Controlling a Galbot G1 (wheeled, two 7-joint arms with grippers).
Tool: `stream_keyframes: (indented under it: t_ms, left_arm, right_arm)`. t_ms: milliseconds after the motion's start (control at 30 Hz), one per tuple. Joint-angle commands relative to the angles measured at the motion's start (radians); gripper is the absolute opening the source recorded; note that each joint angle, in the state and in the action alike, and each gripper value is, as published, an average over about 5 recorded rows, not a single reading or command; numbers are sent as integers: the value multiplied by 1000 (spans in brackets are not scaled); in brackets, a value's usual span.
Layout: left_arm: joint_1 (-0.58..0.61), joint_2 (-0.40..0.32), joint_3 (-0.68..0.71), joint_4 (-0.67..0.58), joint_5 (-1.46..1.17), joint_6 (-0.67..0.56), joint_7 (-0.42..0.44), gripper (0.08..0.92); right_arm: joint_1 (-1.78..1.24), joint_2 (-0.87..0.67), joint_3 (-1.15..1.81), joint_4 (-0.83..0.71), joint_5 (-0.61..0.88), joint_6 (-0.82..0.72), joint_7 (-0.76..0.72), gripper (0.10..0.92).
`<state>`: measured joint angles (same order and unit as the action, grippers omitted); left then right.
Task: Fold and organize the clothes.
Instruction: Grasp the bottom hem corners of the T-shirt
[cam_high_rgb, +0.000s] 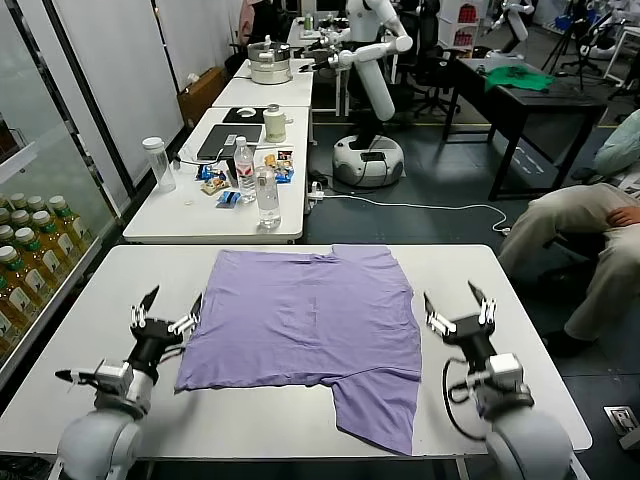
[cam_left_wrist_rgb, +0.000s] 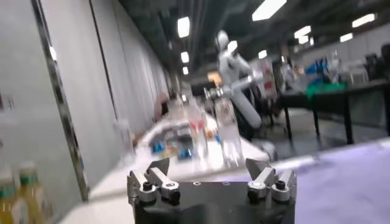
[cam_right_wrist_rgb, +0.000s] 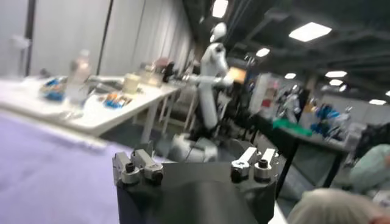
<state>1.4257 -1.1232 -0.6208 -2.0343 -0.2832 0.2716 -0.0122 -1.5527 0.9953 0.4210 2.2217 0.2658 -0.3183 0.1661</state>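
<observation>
White counter (cam_high_rgb: 120, 275) carries the shirt (cam_high_rgb: 305, 325), spread flat between both arms. Left claw (cam_high_rgb: 165, 318) and right claw (cam_high_rgb: 460, 312) hover spread, empty. Best pinch the near hem corners evenly before folding.
</observation>
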Motion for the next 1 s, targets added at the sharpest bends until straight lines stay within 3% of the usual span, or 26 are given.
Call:
stream_keyframes:
  t_ms: [33, 500, 1000]
  left_arm:
    - [201, 41, -3, -129, -99, 198, -95, 823]
    - [199, 36, -32, -83, -150, 280, -97, 823]
    - [188, 28, -50, -45, -152, 280, -89, 823]
  right_arm:
    - [-184, -48, -14, 67, 39, 0, 9, 823]
    - [-189, -24, -132, 28, 28, 2, 64, 823]
    - [-173, -6, -181, -3, 66, -2, 120, 823]
